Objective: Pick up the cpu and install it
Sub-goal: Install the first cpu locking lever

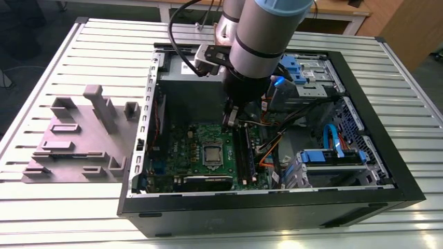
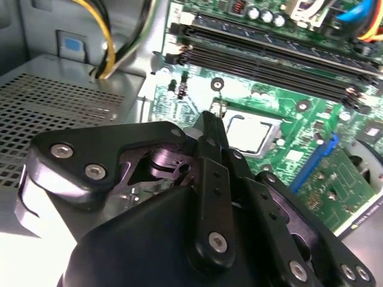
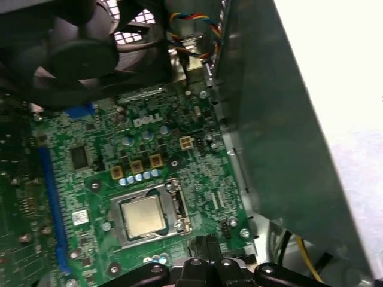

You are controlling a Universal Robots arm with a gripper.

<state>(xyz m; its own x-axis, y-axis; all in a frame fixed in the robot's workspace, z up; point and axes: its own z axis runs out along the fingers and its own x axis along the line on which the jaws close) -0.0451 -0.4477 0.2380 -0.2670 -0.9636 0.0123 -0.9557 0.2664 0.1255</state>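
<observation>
A: Where is the cpu [image 3: 143,216] right now?

B: Lying flat in the socket frame [image 3: 148,216] on the green motherboard [image 3: 90,179], inside the open computer case [image 1: 387,171] on the slatted desk [image 1: 69,62]. The exterior view shows it near the board's middle.

A: And the end effector [image 2: 206,128]?

B: Above the board, just beside the socket on the side toward the memory slots [image 2: 269,60]. Its fingers look drawn together to a narrow tip, with nothing held between them. It isn't touching the chip.

A: How would that chip handle?

B: Judging by its look: light, stiff, thin, with a smooth metal top that could slip. The underside contacts are likely fragile, so I'd take it by two opposite edges of the pale rim, keep it level, and never press on the socket.
</observation>
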